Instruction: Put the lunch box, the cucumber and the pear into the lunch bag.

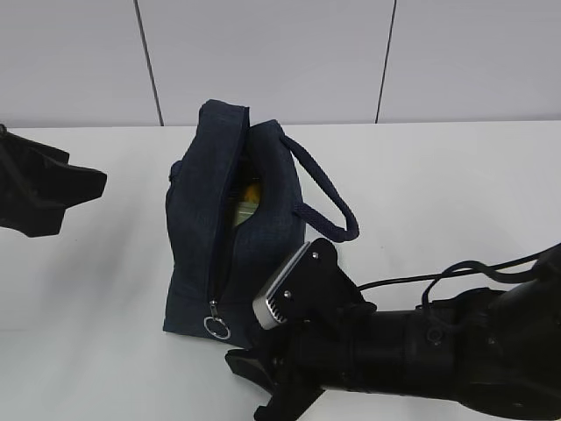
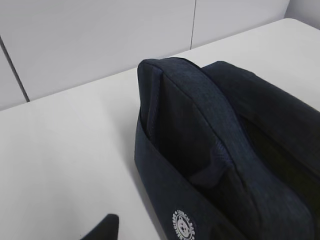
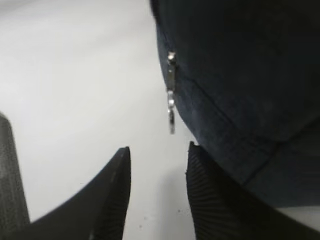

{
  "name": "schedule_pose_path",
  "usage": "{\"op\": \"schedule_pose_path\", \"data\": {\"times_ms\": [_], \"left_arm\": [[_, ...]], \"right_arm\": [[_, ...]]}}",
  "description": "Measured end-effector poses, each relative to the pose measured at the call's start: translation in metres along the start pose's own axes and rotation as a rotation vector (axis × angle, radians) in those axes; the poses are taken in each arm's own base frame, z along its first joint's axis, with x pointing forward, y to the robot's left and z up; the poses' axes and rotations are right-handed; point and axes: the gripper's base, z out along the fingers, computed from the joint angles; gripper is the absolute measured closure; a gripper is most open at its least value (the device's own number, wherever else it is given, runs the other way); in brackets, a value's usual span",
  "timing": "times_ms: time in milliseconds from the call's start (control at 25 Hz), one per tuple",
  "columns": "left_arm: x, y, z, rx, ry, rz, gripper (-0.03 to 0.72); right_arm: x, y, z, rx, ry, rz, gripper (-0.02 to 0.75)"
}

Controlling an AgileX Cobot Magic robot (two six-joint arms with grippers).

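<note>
The lunch bag (image 1: pixel 237 228) stands on the white worktop (image 1: pixel 438 202), unzipped, something yellow and pale green showing inside. The right gripper (image 3: pixel 157 165) lies low at the bag's front corner, fingers (image 3: pixel 117 190) narrowly parted and empty below the zipper pull (image 3: pixel 171 95). The left gripper (image 1: pixel 44 189) waits left of the bag; its fingers' spread cannot be told.

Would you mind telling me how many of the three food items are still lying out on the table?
0. None lies on the table; a yellow and pale green glimpse shows inside the lunch bag opening, and the rest may be hidden inside.
</note>
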Motion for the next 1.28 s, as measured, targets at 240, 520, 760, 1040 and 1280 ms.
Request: {"op": "schedule_pose_path", "data": {"times_ms": [240,520,760,1040,1280], "left_arm": [[0.000,0.000,0.000,0.004,-0.004,-0.016,0.349],[0.000,0.000,0.000,0.005,-0.005,-0.016,0.349],[0.000,0.000,0.000,0.005,-0.005,-0.016,0.349],[0.000,0.000,0.000,0.005,-0.005,-0.017,0.349],[0.000,0.000,0.000,0.005,-0.005,-0.017,0.349]], "right_arm": [[0.005,-0.004,0.010,0.020,0.013,0.008,0.440],[-0.002,-0.004,0.012,0.007,-0.043,0.003,0.440],[-0.003,-0.003,0.012,-0.004,-0.050,-0.008,0.440],[-0.008,-0.004,0.017,-0.018,-0.064,-0.017,0.440],[-0.008,-0.005,0.019,-0.016,-0.052,-0.004,0.468]]}}
